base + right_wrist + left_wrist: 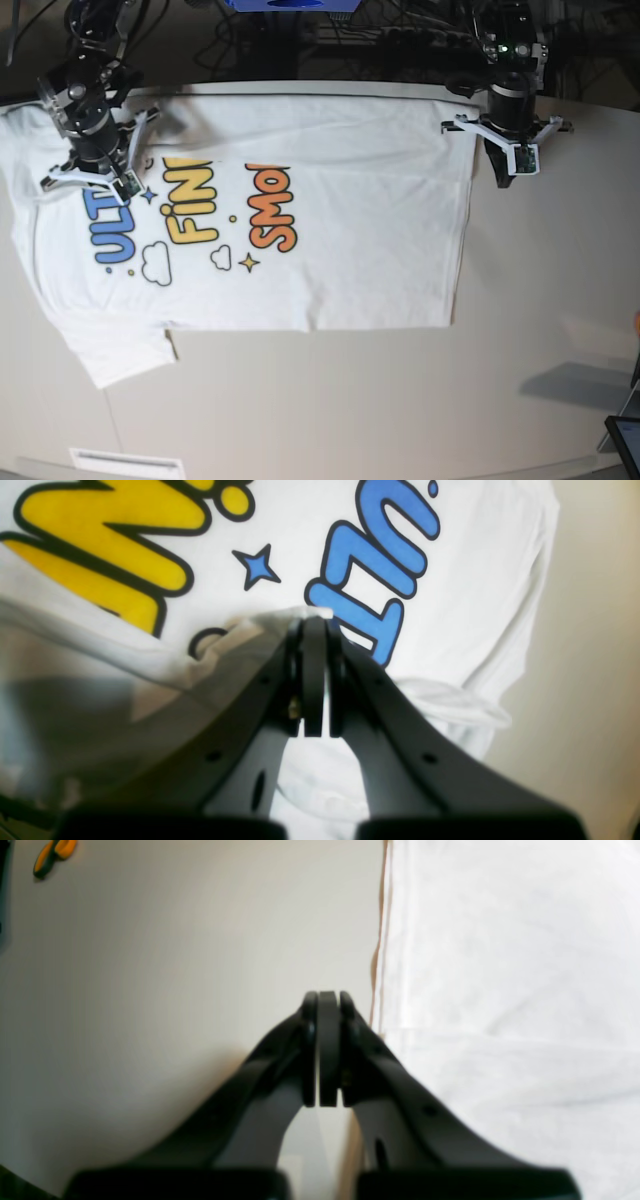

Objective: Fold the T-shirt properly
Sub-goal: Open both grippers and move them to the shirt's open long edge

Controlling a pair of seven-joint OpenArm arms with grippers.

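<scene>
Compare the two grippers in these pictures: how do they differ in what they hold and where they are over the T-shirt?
The right gripper is shut on a lifted fold of the T-shirt, above the blue and yellow print; the left gripper holds nothing. The right gripper is over the shirt's printed end; the left gripper hangs over the bare table, just beside the shirt's plain hem edge. Both have black jaws pressed together.

One T-shirt [330, 250] is shown on one table [400, 400], attended by two grippers, left [512, 170] and right [92, 180], while one small orange-handled object [52, 855], possibly a tool, is seen.
</scene>
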